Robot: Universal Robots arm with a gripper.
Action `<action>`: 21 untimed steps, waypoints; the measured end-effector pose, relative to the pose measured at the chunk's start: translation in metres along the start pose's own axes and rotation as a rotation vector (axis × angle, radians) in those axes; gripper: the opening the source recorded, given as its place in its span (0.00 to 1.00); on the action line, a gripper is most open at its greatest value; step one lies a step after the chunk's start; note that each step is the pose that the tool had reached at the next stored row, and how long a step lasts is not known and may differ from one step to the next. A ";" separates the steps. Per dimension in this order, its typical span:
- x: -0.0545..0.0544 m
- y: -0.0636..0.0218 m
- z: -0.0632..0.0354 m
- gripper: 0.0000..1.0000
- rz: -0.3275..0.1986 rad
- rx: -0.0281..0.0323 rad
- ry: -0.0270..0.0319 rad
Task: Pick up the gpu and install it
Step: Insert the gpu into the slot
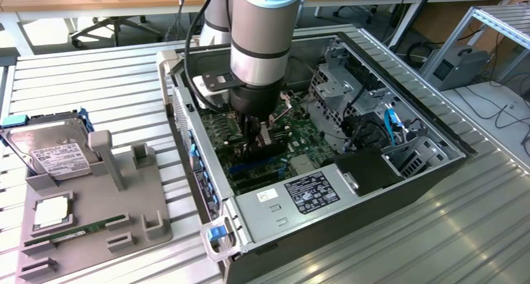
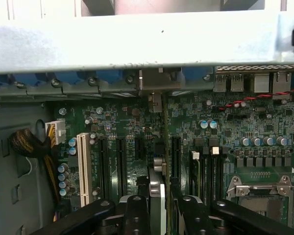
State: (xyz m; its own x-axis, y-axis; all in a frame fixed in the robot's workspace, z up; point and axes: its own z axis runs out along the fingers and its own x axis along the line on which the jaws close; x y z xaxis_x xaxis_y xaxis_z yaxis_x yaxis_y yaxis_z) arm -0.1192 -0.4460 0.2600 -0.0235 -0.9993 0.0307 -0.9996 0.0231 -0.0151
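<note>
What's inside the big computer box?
Inside the computer case lies a green circuit board with long black slots and a white one. The robot's fingers hold the graphics card edge-on above them. The board beneath the card is hidden.

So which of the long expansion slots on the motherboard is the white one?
The white slot is the outermost of the row, nearest the bundled cables. The other slots are black, and the gpu stands among them.

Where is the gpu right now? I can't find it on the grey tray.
The gpu stands on edge between the jaws of the gripper, inside the open computer case, low over the motherboard's expansion slots, near the exterior view's centre.
</note>
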 end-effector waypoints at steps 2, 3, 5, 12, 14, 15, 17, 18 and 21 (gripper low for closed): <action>0.000 0.0000 -0.0012 0.27 0.000 0.0001 0.0000; 0.000 0.0000 -0.0012 0.27 0.000 0.0001 -0.0001; 0.000 0.0000 -0.0012 0.27 0.000 0.0001 -0.0002; 0.000 0.0000 0.0014 0.27 0.005 -0.0003 0.0004; 0.000 0.0000 0.0021 0.27 0.005 -0.0002 0.0004; 0.000 0.0000 0.0024 0.27 0.006 -0.0002 0.0009; 0.000 0.0000 0.0025 0.27 0.005 -0.0003 0.0017; 0.000 0.0000 0.0027 0.27 0.006 -0.0002 0.0017; 0.000 0.0000 0.0028 0.27 0.006 -0.0002 0.0018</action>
State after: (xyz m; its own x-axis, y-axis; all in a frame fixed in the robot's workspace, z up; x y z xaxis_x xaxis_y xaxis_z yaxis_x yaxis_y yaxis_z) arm -0.1192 -0.4460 0.2572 -0.0295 -0.9990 0.0324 -0.9995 0.0290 -0.0151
